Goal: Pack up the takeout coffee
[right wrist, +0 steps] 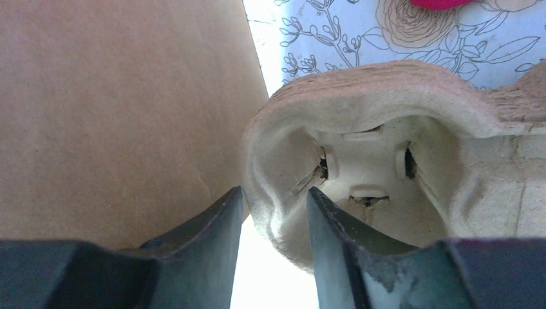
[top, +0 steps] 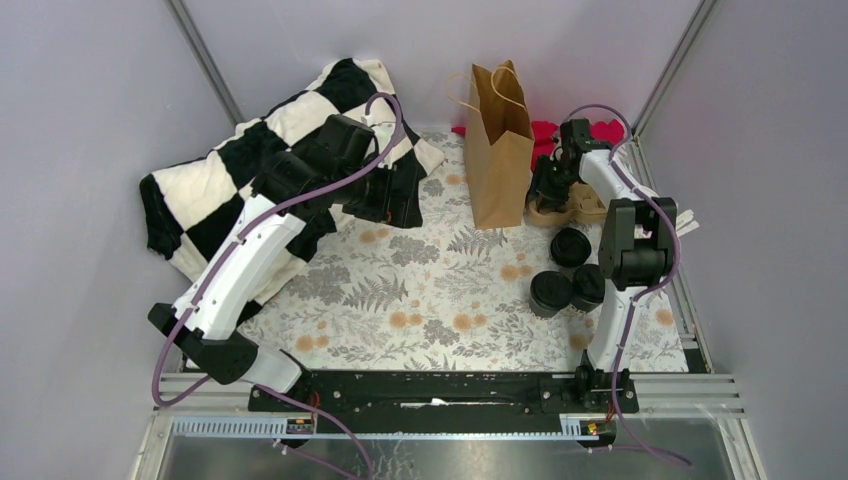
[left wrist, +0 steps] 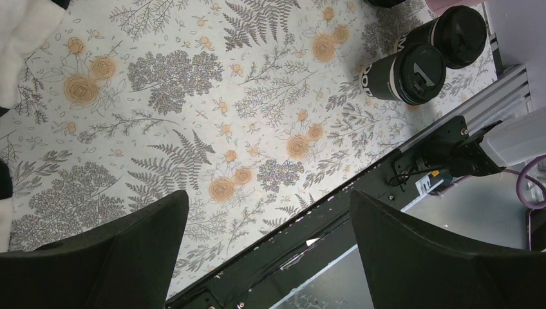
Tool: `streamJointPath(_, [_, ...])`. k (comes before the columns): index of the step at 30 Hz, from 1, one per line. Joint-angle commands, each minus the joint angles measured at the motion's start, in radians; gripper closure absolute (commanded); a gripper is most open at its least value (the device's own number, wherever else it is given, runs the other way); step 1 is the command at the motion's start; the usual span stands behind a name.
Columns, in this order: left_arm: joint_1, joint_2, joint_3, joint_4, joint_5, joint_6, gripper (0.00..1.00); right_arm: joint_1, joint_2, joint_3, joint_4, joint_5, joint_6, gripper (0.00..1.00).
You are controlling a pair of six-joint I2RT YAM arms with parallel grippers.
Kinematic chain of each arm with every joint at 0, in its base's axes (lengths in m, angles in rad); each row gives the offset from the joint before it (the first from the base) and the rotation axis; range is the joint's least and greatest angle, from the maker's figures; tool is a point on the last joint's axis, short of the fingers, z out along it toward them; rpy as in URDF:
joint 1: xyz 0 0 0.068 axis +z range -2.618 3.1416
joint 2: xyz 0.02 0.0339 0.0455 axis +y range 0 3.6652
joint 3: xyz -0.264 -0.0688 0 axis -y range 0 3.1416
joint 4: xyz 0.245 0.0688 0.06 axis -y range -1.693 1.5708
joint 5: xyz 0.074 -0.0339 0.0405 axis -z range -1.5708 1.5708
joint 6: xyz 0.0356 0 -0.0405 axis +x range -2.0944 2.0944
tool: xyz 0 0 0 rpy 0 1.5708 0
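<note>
The takeout coffee cups [top: 551, 292] are three small black paper cups, each closed with a round black lid. They stand upright on the table [top: 440, 290], on its right side, close together in a loose triangle. One is further back, and two are nearer to the arm bases and touch each other or nearly so. The right arm partly covers the near right one. In the left wrist view two of them show at the top right corner. White letters run on their black sides, but I cannot read them, and each lid has a raised shape on its flat top. All three cups are outside the brown paper bag [top: 500, 150], which stands upright behind them, much taller than they are.

Between the bag and the cups lies a pulp cup carrier [top: 568, 212], just beside the bag. The right gripper [right wrist: 275, 196] is down at this carrier. One finger is outside its wall and the other is inside an empty cup well, so the rim is between them. I cannot tell if the fingers really press the wall.

The left gripper [left wrist: 268, 199] is spread wide and holds nothing. It hangs above the flowered table cover, next to a black and white checkered blanket [top: 240, 170], well apart from the cups.
</note>
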Motion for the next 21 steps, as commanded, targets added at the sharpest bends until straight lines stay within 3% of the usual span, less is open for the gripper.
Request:
streamJointPath(1, [0.005, -0.016, 0.01, 0.0, -0.022, -0.003, 0.01, -0.014, 0.016, 0.022, 0.02, -0.037, -0.02, 0.55])
streamJointPath(8, [0.005, -0.024, -0.002, 0.008, -0.022, -0.017, 0.01, -0.023, -0.002, 0.014, 0.023, -0.06, -0.027, 0.49])
streamJointPath(21, [0.005, -0.013, 0.003, 0.007, -0.008, -0.003, 0.01, -0.03, -0.016, -0.003, 0.033, -0.087, -0.038, 0.68])
